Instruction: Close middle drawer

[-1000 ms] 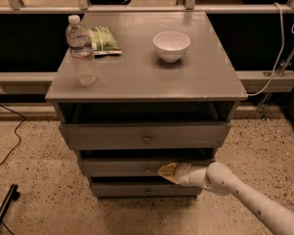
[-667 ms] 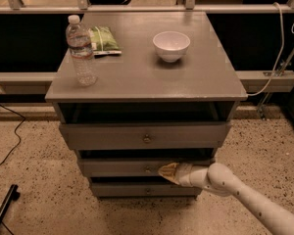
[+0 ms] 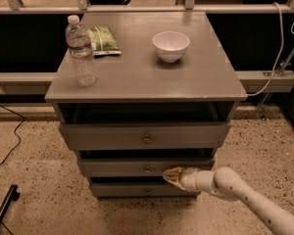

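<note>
Looking down on the grey desk point(image 3: 137, 77) from the front, the camera view shows the middle drawer point(image 3: 112, 167) pulled out a little. There is a dark gap above its low front. It lies under the top drawer point(image 3: 103, 137), which juts out further, and above the bottom drawer point(image 3: 117, 190). The tool point(image 3: 172, 177) sits low on the middle drawer's front, just right of the small knob point(image 3: 147, 169), and appears to touch the wood. I cannot tell whether it is spread or pressed together.

The drawer is probably a stiff wooden box that slides rather than bends, and its load is hidden. No grasp seems needed, since a flat push near the knob should keep it from skewing. The painted face may be slick, so the tool could slip off.

The top drawer's overhang crowds the space above, while bare floor point(image 3: 264, 146) to the right leaves the arm point(image 3: 245, 195) room. A hard shove might rock the water bottle point(image 3: 81, 53) and bowl point(image 3: 171, 45) on top.
</note>
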You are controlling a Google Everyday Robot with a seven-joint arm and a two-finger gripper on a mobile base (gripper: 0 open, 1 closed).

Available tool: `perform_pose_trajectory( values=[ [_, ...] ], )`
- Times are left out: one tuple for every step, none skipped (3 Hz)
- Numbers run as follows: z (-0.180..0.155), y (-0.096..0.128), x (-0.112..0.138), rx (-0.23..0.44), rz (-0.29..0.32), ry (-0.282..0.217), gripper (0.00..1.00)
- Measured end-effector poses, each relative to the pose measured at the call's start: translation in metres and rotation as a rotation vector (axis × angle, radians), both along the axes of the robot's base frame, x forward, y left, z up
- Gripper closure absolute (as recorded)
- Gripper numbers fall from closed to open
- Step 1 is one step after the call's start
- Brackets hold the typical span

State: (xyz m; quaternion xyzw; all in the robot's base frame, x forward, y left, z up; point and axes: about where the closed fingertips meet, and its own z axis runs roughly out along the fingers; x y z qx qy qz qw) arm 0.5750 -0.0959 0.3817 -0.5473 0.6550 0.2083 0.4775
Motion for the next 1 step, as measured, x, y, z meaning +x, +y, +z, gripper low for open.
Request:
perform_pose_trajectory(
  values=[
    [0.0024, -0.0058, -0.0319, -0.02, 0.073, -0.02, 1.0]
  ],
)
